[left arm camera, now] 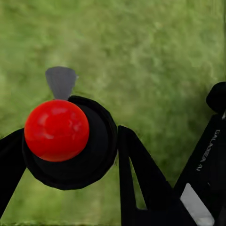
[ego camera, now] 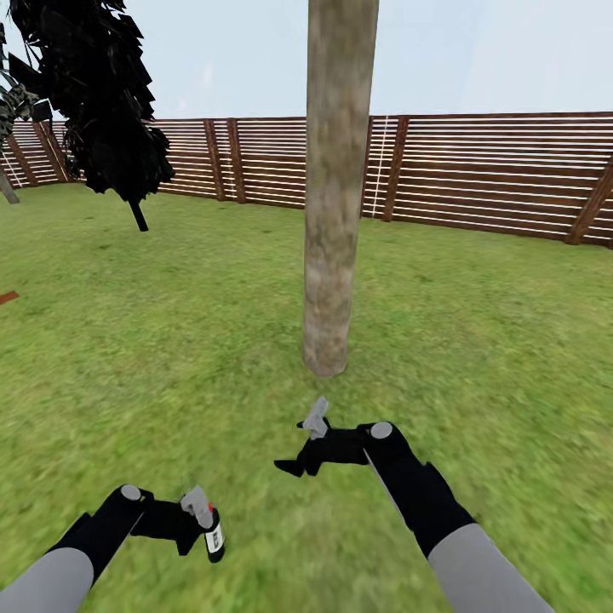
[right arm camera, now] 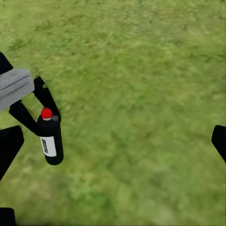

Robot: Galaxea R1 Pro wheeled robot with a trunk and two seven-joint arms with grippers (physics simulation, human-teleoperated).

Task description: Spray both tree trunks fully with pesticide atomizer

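Observation:
The pesticide atomizer [ego camera: 214, 536] is a small black bottle with a white label and a red cap. My left gripper [ego camera: 204, 521] is shut on it, low over the grass at the lower left. In the left wrist view the red cap [left arm camera: 56, 130] faces the camera, with the atomizer's grey nozzle sticking out beyond it. The right wrist view sees the atomizer [right arm camera: 51, 141] held upright. A thick mottled grey-brown tree trunk [ego camera: 330, 213] rises from the lawn straight ahead. My right gripper [ego camera: 303, 443] hovers open just in front of the trunk's base, with nothing between its fingers.
A brown slatted fence [ego camera: 477, 170] closes the lawn behind the trunk. A dark columnar tree [ego camera: 102, 94] stands at the back left, with another thin trunk [ego camera: 7, 189] at the left edge. A small red-brown object [ego camera: 8, 297] lies on the grass at far left.

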